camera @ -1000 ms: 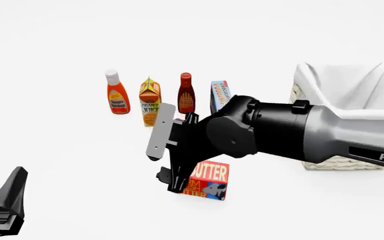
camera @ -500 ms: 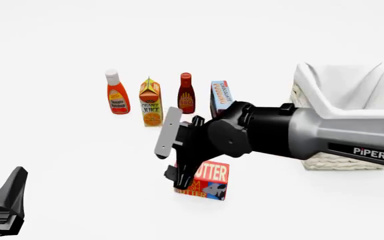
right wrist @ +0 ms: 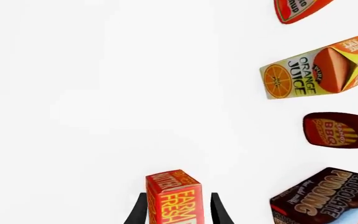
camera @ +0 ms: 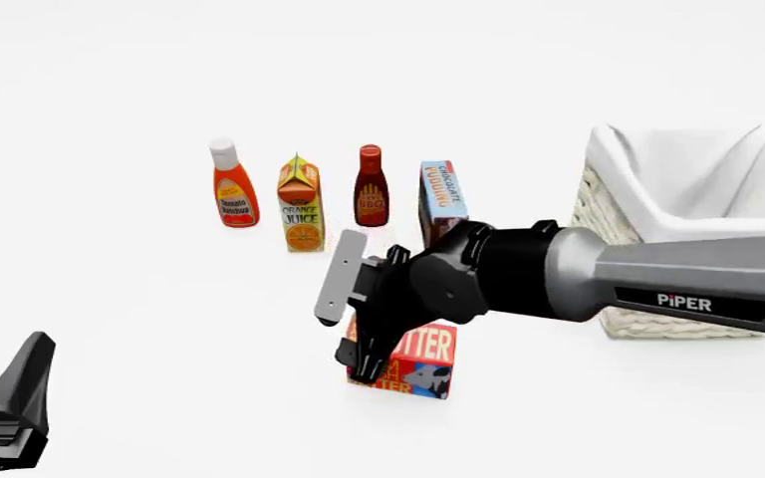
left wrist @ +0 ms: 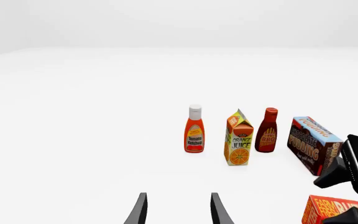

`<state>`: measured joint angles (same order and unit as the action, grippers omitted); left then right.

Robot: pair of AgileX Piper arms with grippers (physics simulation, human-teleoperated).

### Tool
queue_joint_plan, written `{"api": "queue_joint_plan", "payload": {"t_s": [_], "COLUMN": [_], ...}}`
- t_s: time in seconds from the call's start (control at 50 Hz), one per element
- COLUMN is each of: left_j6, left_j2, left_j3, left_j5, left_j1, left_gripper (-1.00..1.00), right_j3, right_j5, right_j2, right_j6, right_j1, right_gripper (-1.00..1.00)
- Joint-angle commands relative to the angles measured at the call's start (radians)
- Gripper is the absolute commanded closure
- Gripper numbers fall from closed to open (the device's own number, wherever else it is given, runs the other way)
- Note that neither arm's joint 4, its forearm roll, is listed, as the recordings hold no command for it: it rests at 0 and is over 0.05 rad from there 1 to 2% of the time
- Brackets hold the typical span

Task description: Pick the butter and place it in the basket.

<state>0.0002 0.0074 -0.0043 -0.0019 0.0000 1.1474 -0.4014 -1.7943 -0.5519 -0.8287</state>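
The butter [camera: 416, 360], a red-orange box with yellow lettering, stands on the white table near the front centre. My right gripper [camera: 364, 366] is down over its left end. In the right wrist view the butter [right wrist: 174, 186] sits between the two fingers of my right gripper [right wrist: 177, 196], which is open with a small gap on each side. The basket [camera: 648, 321], wicker with a white cloth lining, stands at the right behind the right arm. My left gripper [camera: 17, 398] is open and empty at the front left; it also shows in the left wrist view [left wrist: 177, 198].
A row stands behind the butter: a ketchup bottle [camera: 232, 186], an orange juice carton [camera: 300, 204], a BBQ sauce bottle [camera: 371, 186] and a chocolate pudding box [camera: 441, 196]. The right arm [camera: 675, 284] spans the space between the butter and the basket.
My right gripper has come down and a little to the right, so its fingers now straddle the butter. The butter and the left arm have not moved.
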Motion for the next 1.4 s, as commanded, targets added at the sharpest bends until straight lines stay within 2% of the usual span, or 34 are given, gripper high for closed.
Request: {"api": "queue_joint_plan", "payload": {"t_s": [0.02, 0.34, 0.82, 0.88, 0.9, 0.92, 0.96, 0.98, 1.0, 1.06, 1.1, 1.14, 1.18, 1.4], "left_j6": [0.000, 0.000, 0.000, 0.000, 0.000, 0.000, 0.000, 0.000, 0.000, 0.000, 0.000, 0.000, 0.000, 0.000], "left_j2": [0.000, 0.000, 0.000, 0.000, 0.000, 0.000, 0.000, 0.000, 0.000, 0.000, 0.000, 0.000, 0.000, 0.000], "left_j3": [0.000, 0.000, 0.000, 0.000, 0.000, 0.000, 0.000, 0.000, 0.000, 0.000, 0.000, 0.000, 0.000, 0.000], "left_j5": [0.000, 0.000, 0.000, 0.000, 0.000, 0.000, 0.000, 0.000, 0.000, 0.000, 0.000, 0.000, 0.000, 0.000], "left_j1": [0.000, 0.000, 0.000, 0.000, 0.000, 0.000, 0.000, 0.000, 0.000, 0.000, 0.000, 0.000, 0.000, 0.000], "left_gripper": [-1.00, -1.00, -1.00, -1.00, -1.00, -1.00, -1.00, -1.00, -1.00, -1.00, -1.00, -1.00, -1.00, -1.00], "right_j3": [0.001, -0.034, -0.009, -0.054, -0.102, -0.085, -0.188, -0.189, -0.220, -0.220, -0.304, -0.284, -0.327, -0.340], "right_j5": [0.018, 0.066, 0.093, 0.121, 0.158, 0.149, 0.208, 0.215, 0.240, 0.268, 0.314, 0.333, 0.351, 0.333], "right_j2": [-0.031, -0.080, -0.170, -0.142, -0.103, -0.118, -0.033, -0.025, 0.008, 0.029, 0.116, 0.124, 0.175, 0.289], "right_j6": [0.000, 0.007, 0.015, 0.036, 0.054, 0.056, 0.112, 0.124, 0.137, 0.148, 0.168, 0.167, 0.167, 0.167], "right_j1": [0.015, 0.018, 0.033, -0.008, -0.045, -0.033, -0.116, -0.116, -0.135, -0.128, -0.180, -0.153, -0.175, -0.166], "right_gripper": [-1.00, -1.00, -1.00, -1.00, -1.00, -1.00, -1.00, -1.00, 1.00, 1.00, 1.00, 1.00, 1.00, 1.00]}}
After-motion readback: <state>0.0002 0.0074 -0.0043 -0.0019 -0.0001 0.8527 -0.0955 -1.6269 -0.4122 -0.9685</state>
